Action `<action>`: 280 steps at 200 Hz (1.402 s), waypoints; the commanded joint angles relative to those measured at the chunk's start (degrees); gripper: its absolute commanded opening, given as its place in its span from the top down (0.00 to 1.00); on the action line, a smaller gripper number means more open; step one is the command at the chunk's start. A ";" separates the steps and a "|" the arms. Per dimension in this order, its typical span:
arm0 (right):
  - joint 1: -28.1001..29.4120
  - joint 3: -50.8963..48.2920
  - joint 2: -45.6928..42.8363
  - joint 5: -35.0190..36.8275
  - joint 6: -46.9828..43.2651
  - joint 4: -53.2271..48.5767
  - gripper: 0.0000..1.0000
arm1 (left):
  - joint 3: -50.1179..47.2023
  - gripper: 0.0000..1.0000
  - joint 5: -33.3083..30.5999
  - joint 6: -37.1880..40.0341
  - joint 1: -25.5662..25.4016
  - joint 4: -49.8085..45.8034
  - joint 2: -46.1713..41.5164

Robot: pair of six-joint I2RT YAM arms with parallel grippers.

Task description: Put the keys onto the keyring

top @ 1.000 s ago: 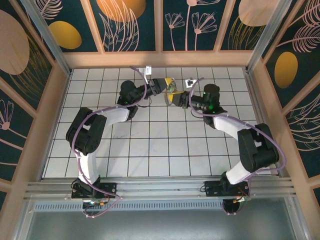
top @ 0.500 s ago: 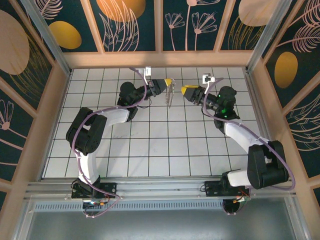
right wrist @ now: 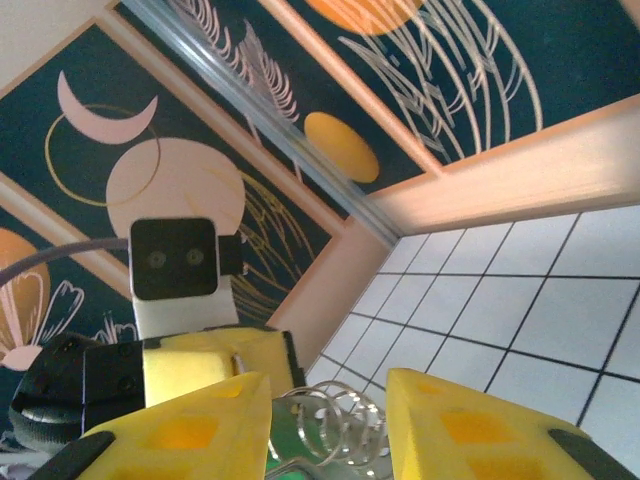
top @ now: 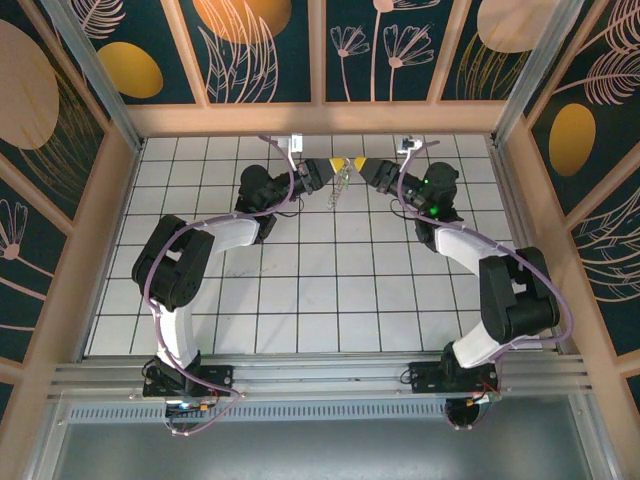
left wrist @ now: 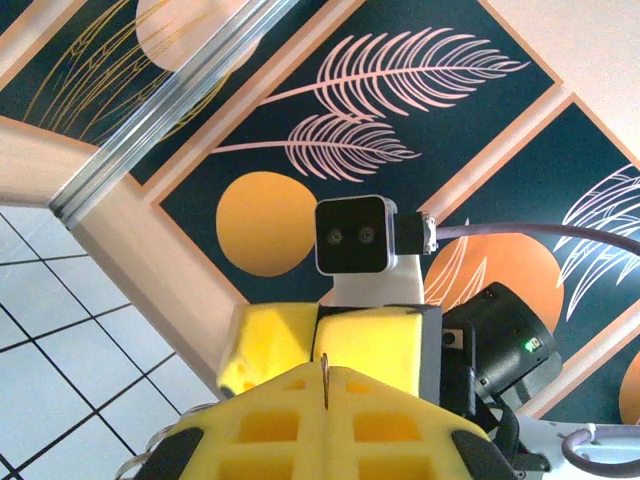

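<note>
While the left claw (top: 336,164) reaches toward 3 o'clock over the white tiled worktop (top: 300,290), its yellow foam pads are pressed fully together on a thin pale metal keyring (top: 342,183), which dangles from the tip above the far tiles. From the left wrist camera, the pads of the left claw (left wrist: 325,388) meet in a hairline seam, with a sliver of the keyring (left wrist: 325,368) edge-on in it. At 3 o'clock of the dangling ring, the right claw (top: 366,167) points toward 9 o'clock, its tip near the other's. Seen from the right wrist camera, the right claw (right wrist: 328,385) stands narrowly parted, and the silver loops of the keyring (right wrist: 335,412) sit in the gap between its two yellow pads; I cannot tell whether either pad touches the wire. At 8 o'clock of those loops sits the bright green plastic head of a small key (right wrist: 285,440), partly hidden behind one pad. Whether that key is threaded on the ring is too small to tell
</note>
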 commanded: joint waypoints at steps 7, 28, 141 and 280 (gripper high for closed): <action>2.10 1.75 0.01 -0.05 0.66 5.47 0.67 | 0.31 1.00 0.16 -0.58 -0.40 3.78 -2.17; 2.27 0.57 -0.34 0.39 1.04 6.47 0.68 | 0.31 1.00 0.16 -0.58 -0.41 3.73 -2.16; -1.92 -2.34 -0.49 0.31 4.92 11.63 0.68 | 0.49 1.00 0.90 -0.87 -0.67 3.91 -2.18; 1.56 0.01 2.79 -1.41 5.53 13.18 0.80 | 1.54 1.00 1.43 -0.85 -1.11 3.57 -1.65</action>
